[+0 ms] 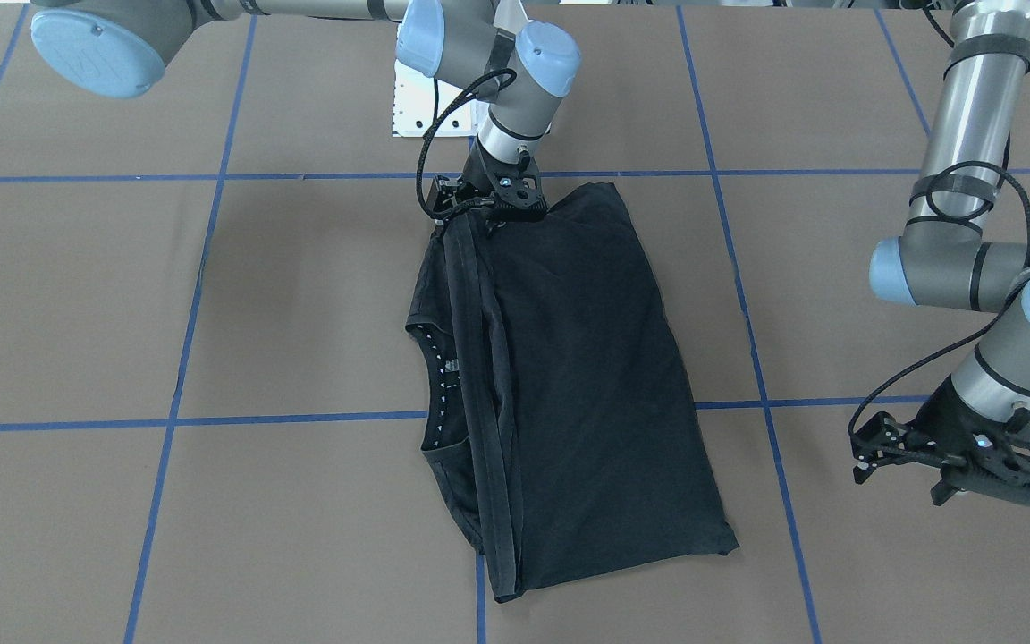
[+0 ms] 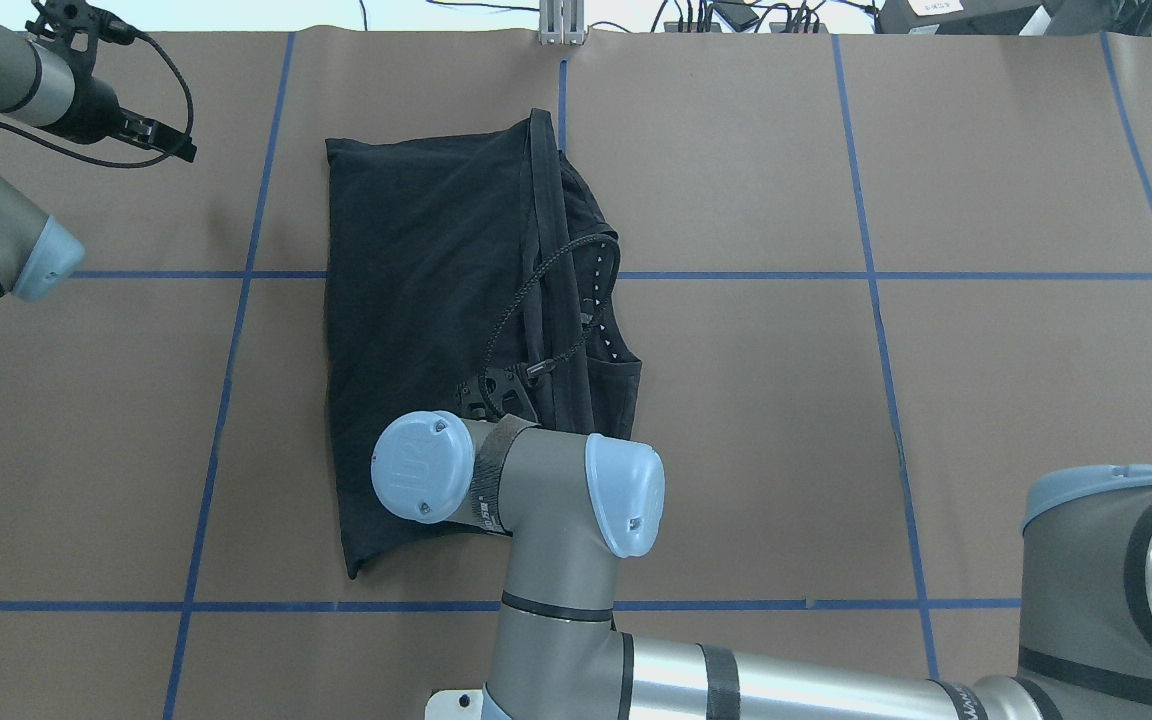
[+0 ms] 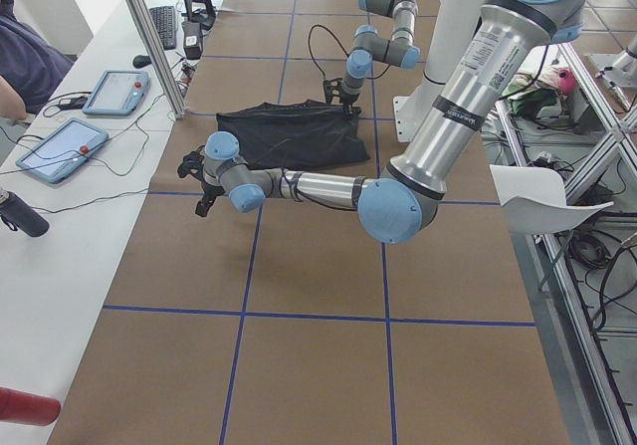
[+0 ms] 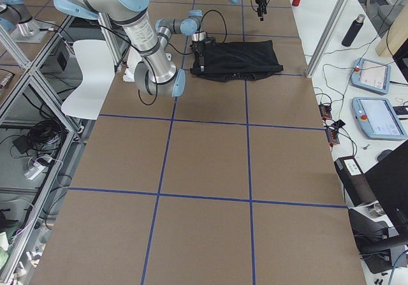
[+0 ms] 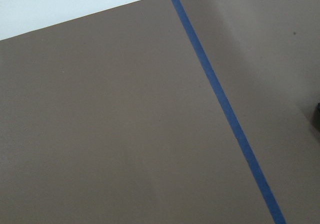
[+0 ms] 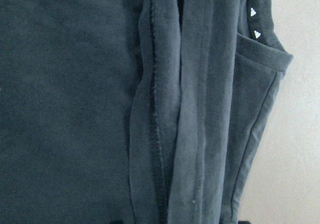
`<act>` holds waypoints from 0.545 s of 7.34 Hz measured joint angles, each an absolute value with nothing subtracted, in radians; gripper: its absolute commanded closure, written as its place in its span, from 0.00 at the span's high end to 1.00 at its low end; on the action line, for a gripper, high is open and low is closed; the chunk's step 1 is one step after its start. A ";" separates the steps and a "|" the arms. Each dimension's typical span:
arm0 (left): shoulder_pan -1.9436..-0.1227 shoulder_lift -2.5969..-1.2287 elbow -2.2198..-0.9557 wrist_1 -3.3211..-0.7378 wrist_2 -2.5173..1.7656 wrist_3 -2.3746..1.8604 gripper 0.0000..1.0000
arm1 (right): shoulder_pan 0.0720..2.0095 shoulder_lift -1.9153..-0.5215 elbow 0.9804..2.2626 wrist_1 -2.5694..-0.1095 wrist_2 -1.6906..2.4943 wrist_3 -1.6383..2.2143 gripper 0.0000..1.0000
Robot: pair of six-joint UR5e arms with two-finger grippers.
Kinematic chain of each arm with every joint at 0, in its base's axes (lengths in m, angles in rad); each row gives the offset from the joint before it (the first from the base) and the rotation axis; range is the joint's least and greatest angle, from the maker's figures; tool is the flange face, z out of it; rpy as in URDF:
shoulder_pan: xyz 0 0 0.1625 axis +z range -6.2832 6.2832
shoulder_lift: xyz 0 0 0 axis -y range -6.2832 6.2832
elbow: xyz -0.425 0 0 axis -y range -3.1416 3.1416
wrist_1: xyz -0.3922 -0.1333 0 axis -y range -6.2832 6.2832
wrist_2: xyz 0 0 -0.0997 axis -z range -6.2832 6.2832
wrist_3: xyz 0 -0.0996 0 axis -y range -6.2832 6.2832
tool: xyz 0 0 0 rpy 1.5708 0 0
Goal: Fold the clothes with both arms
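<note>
Grey tubular arms [image 1: 971, 116], light-blue caps [image 1: 95, 49], black cables [image 1: 922, 362].

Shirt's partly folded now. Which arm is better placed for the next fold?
Right, most likely. The right hand sits at the T-shirt's robot-side edge, by the folded hem; the left hand hangs over bare table, well clear of the cloth.

A wide worktop covered in flat brown paper [image 1: 300, 313] is marked into large squares by strips of blue tape [image 1: 178, 385]. Along its far edge runs a long white side desk [image 3: 60, 256] carrying two pale-blue-framed touchscreen tablets [image 3: 60, 149], a dark keyboard [image 3: 164, 25] and a black bottle [image 4: 354, 30]. Slim aluminium frame posts [image 3: 149, 37] rise at the desk's edge. Behind the worktop, a white moulded plastic chair [image 4: 89, 68] stands by loose cables on the floor [image 4: 41, 132]. The light is bright and even.
</note>
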State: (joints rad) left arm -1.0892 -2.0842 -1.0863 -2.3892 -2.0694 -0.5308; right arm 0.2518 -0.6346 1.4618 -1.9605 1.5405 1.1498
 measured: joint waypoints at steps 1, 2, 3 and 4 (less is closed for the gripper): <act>-1.089 -2.084 -1.086 -2.390 -2.069 -0.531 1.00 | 0.251 -0.634 1.462 -1.973 1.535 1.135 0.68; -1.089 -2.083 -1.086 -2.390 -2.069 -0.531 1.00 | 0.252 -0.634 1.462 -1.988 1.528 1.110 0.67; -1.089 -2.083 -1.086 -2.390 -2.069 -0.531 1.00 | 0.253 -0.635 1.462 -2.000 1.524 1.093 0.65; -1.089 -2.083 -1.086 -2.390 -2.069 -0.531 1.00 | 0.257 -0.635 1.466 -2.010 1.522 1.079 0.65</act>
